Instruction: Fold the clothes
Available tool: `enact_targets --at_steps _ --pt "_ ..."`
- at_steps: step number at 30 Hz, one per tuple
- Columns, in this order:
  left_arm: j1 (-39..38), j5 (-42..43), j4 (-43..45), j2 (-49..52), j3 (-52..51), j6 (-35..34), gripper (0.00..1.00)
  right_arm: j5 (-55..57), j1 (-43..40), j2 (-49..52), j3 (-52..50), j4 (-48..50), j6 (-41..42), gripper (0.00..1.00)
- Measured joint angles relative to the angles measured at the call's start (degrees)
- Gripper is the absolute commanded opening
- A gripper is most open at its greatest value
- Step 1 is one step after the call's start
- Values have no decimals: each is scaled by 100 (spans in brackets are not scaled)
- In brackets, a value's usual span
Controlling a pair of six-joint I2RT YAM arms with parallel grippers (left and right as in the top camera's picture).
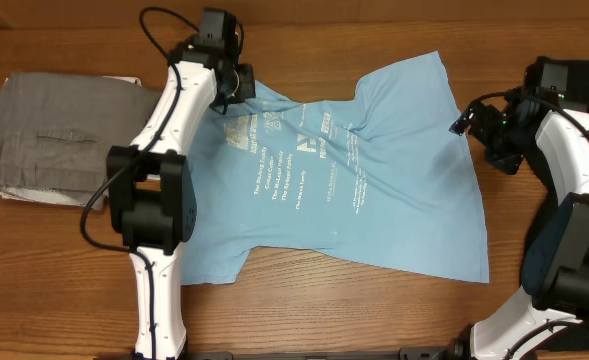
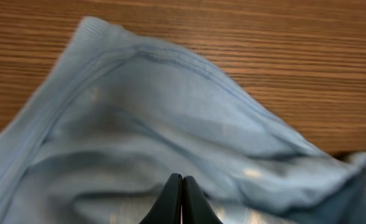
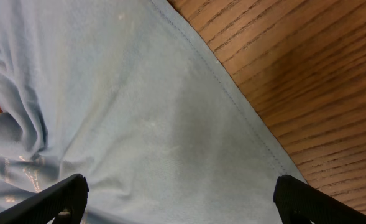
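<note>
Wooden table (image 1: 354, 310), brown grain, bare along the near and far edges: my working surface.

Item, far left: grey folded woven garment (image 1: 64, 130), lying flat on something white. Its right edge sits under the left arm and well clear of the work.

Item, left gripper (image 1: 236, 88): fingers pressed together on nothing, above the top-left corner of the T-shirt. The left wrist view shows the tips (image 2: 181, 199) closed, with the stitched sleeve hem just ahead. I read this as about to open to grasp the cloth.

Item, centre: light blue short-sleeved cotton T-shirt (image 1: 374, 190), small white lettering facing up, spread unfolded and creased near the neck. Bare table lies beyond it, with the widest strip nearest me.

Item, right gripper (image 1: 471, 118): fingers spread wide, holding nothing (image 3: 183, 205). It is over the shirt's stitched right edge (image 3: 232, 99), with bare wood just outside. It does not touch the cloth. It looks placed to take that edge.
</note>
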Motion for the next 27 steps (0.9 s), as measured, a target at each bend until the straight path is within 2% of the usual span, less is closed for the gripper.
enact_targets --at_steps 7,11,20,24,27 --pt "-7 76 -42 570 11 7 8 0 0 0 0 -2 0 100" --pt "-11 153 -358 605 122 22 4 -2 0 0 0 2 -4 100" --pt "-55 323 -2317 603 247 197 4 -2 0 0 0 0 0 100" --pt "-94 321 -2780 605 225 411 4 -4 0 0 0 0 -2 100" --pt "-173 229 -2789 599 216 496 4 -2 0 0 0 -2 0 100"
